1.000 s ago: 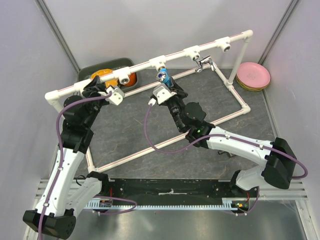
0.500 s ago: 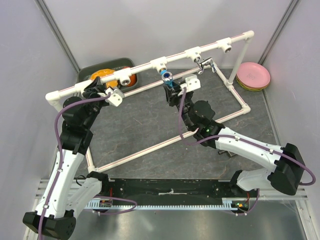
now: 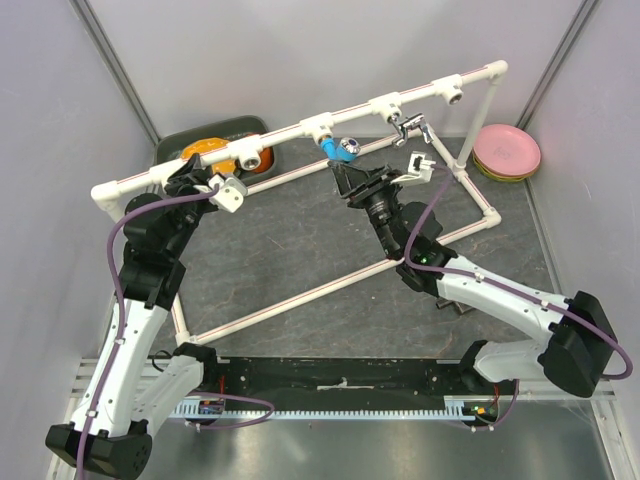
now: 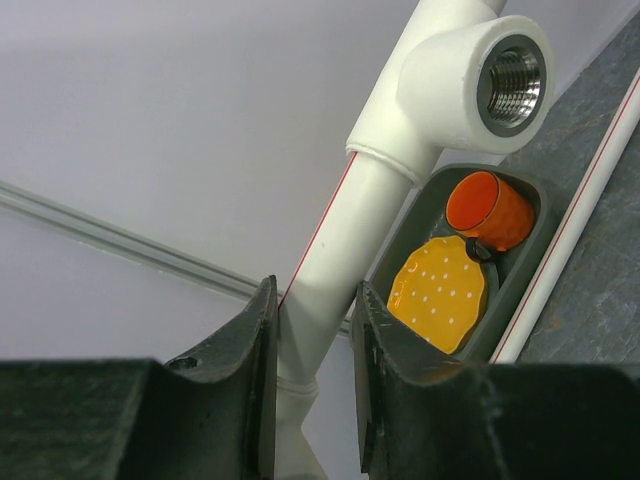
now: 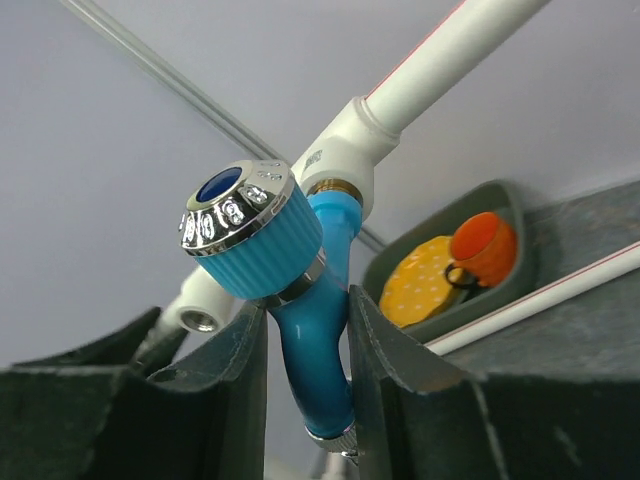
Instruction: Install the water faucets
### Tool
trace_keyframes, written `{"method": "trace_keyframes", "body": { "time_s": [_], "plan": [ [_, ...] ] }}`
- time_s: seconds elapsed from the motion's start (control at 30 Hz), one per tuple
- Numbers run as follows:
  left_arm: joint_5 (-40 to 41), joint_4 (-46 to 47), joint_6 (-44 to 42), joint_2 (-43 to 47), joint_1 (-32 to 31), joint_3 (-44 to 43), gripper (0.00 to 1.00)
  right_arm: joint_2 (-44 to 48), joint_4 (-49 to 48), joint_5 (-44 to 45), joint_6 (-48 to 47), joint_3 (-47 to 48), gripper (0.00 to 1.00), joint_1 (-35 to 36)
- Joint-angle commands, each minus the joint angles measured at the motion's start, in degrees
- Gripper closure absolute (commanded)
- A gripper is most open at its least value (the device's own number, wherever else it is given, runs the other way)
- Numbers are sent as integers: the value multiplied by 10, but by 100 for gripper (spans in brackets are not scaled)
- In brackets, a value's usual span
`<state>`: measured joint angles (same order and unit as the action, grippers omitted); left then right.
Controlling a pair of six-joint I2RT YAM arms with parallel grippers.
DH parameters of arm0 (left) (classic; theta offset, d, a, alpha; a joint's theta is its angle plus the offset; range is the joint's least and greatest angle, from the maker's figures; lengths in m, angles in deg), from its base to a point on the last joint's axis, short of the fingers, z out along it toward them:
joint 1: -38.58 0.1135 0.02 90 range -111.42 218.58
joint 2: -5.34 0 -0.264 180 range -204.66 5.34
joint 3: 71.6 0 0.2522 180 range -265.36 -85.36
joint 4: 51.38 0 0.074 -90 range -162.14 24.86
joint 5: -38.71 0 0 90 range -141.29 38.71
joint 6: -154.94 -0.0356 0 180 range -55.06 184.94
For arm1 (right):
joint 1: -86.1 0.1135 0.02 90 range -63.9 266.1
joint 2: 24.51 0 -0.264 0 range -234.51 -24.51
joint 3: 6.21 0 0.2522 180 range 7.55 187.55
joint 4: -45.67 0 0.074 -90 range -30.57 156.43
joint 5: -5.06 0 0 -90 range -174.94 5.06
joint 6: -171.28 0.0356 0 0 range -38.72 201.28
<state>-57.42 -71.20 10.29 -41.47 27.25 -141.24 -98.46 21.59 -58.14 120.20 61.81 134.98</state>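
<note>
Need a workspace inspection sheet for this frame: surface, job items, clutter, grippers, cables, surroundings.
Surface: dark grey mat, carrying the white pipe frame.
Job's things: blue faucet with its threaded end at a tee socket; chrome faucet hanging at the next tee; open socket unfilled.
Clutter: tray holding orange cup and yellow dotted piece; pink plates.
Grippers: left gripper clamps the pipe frame; right gripper clamps the blue faucet.
Cables: purple cables looping along both arms.
Surroundings: plain grey walls.

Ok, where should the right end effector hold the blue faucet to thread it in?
Grip the blue faucet on its curved body below the knob, coming from the spout end, one finger each side. The body is slimmer; the ribbed knob would likely just turn.
</note>
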Motion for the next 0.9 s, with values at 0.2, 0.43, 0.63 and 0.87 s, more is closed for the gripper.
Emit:
{"method": "trace_keyframes", "body": {
  "time_s": [0.2, 0.43, 0.63, 0.87],
  "plan": [
    [24, -16, 74, 2, 9, 10, 98, 42, -23, 77, 216, -21, 55, -33],
    [23, -17, 74, 1, 9, 9, 98, 130, 139, 14, -23, 25, 9, -33],
    [20, -16, 76, 0, 10, 9, 98, 174, 344, -43, -304, 138, 2, -33],
    [18, -16, 77, 1, 10, 8, 98, 139, 549, -112, -660, 328, 2, -31]
  ]
}}
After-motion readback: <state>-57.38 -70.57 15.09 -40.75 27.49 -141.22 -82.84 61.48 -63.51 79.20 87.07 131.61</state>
